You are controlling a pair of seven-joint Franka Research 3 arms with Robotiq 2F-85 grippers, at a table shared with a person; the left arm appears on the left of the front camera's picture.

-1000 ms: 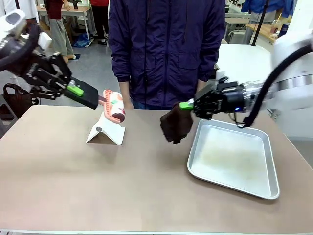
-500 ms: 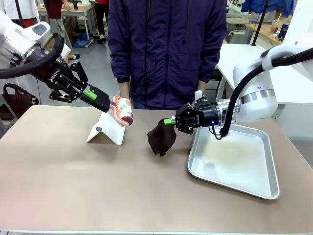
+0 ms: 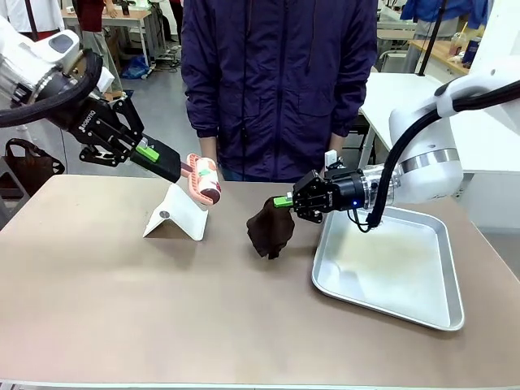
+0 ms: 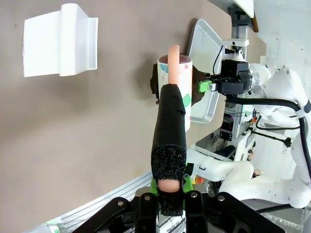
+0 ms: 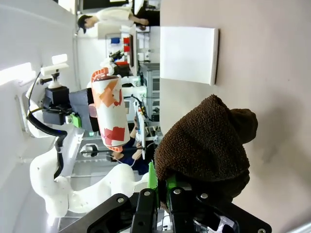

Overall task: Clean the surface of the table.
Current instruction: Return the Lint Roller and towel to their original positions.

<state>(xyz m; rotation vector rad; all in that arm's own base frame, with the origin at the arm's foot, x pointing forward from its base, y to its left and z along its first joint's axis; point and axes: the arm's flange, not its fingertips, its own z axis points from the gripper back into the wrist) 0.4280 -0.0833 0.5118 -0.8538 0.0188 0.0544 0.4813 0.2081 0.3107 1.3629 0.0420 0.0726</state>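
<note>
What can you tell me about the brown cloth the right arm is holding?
The brown cloth is dark brown terry-like fabric with a nubby, looped texture, bunched into a rounded lump. The right end effector is shut on its upper edge, so it hangs from the green pads, drooping down toward the table. It sits left of the metal tray, in front of the person. In the right wrist view the cloth bulges past the fingertips; whether its lowest fold touches the tabletop cannot be told.

One tray (image 3: 445, 313) – one cloth (image 3: 269, 230) (brown).
</note>
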